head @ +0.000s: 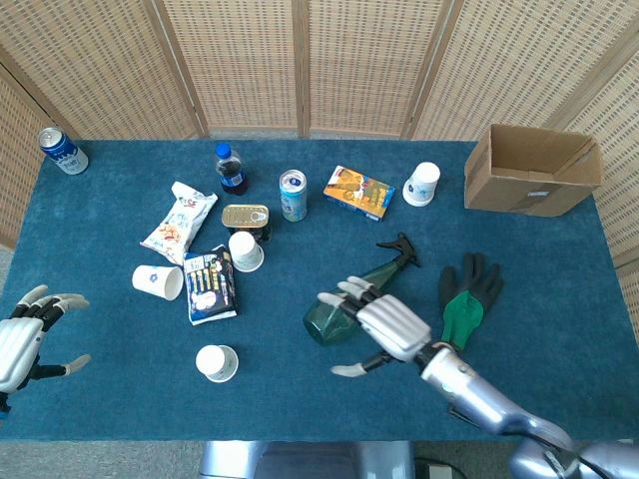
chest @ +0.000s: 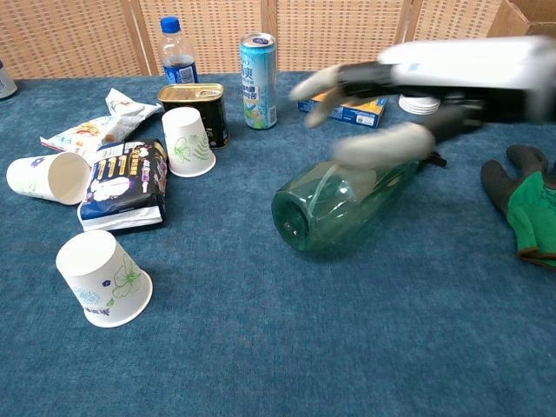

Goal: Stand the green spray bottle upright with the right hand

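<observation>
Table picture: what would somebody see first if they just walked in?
Probably the big green spray bottle lying on its side mid-table, with the robot's right hand spread open just above its fat end. Next, the green and black glove lying to its right, and the cardboard box in the far right corner.
</observation>
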